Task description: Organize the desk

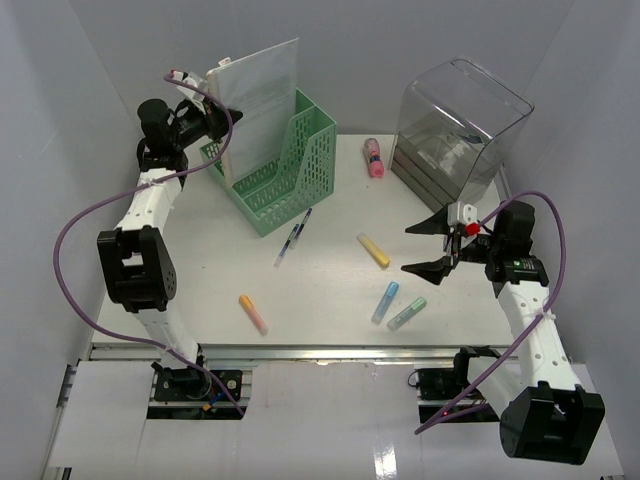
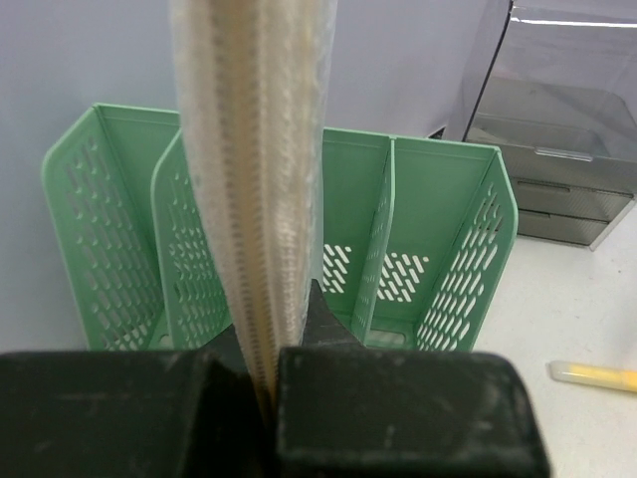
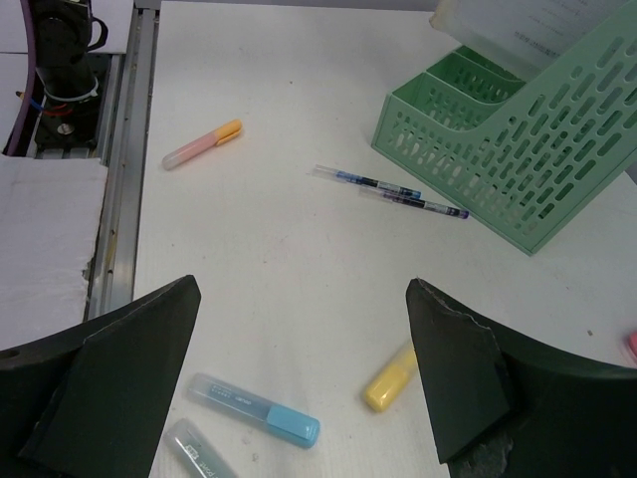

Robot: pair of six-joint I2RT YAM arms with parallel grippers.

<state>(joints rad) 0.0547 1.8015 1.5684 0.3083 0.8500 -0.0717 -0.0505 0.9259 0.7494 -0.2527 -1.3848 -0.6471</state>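
Observation:
The white desk [image 1: 320,290] holds scattered stationery. My left gripper [image 1: 213,122] is shut on a clear sleeve of papers [image 1: 258,105], held upright over the left slots of the green file rack [image 1: 290,175]. In the left wrist view the sleeve's edge [image 2: 257,199] runs up from between my fingers, with the rack [image 2: 438,259] behind. My right gripper [image 1: 407,250] is open and empty above the desk; in the right wrist view it [image 3: 302,289] hangs over a yellow highlighter [image 3: 391,378] and a blue highlighter [image 3: 257,409].
Two pens [image 1: 293,237] lie in front of the rack. An orange-pink highlighter [image 1: 253,313], a green highlighter [image 1: 407,313] and a thicker pink object [image 1: 373,157] lie about. A clear-topped grey drawer unit [image 1: 455,125] stands back right. A metal rail [image 1: 300,352] runs along the front.

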